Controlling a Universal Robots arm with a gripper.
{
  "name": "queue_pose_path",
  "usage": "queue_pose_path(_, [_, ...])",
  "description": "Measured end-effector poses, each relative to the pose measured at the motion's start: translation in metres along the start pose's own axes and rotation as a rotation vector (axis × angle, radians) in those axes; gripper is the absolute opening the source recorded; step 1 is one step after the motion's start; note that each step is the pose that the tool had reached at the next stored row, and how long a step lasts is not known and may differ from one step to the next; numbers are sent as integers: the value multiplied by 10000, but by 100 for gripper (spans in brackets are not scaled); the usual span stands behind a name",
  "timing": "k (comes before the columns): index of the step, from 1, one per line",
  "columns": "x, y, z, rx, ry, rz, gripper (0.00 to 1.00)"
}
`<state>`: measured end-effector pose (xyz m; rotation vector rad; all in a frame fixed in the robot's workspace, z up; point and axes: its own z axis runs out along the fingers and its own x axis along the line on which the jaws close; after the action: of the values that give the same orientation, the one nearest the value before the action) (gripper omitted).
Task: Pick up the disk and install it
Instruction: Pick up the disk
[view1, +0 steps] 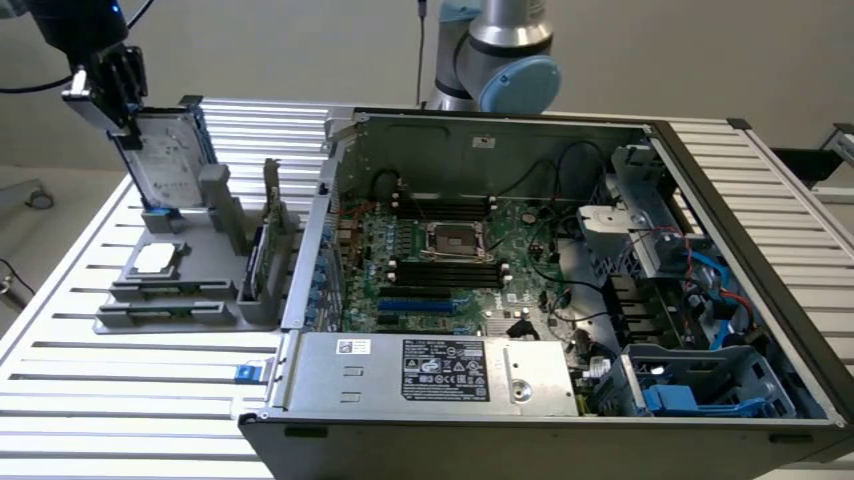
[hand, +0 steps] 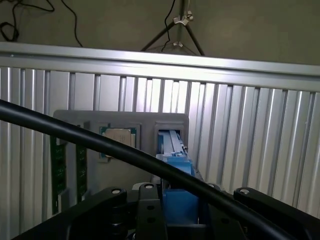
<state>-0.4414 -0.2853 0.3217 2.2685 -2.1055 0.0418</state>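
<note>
— So, where does the job stand?
— Early, I'd judge. Your computer case (view1: 467, 140) lies open. On the exterior view's left of the case sits the grey holder (view1: 174, 310), and the disk (view1: 170, 155) stands on edge in it, lower edge seemingly not yet out of its slot. Your gripper (view1: 124, 105) is clamped on the disk's top edge. You have the lift-out, the carry to the case and the install left.
— Any writing to read?
— None legible: the label (view1: 445, 369) on the silver box (view1: 347, 375) inside the case is too small.
</note>
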Motion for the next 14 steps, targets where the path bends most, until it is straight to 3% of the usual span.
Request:
queue_pose_path(9, [22,-10,-407,-3,-1,-1,33])
queue_pose_path(14, [40,-104,-637,-14,-1,-1,33])
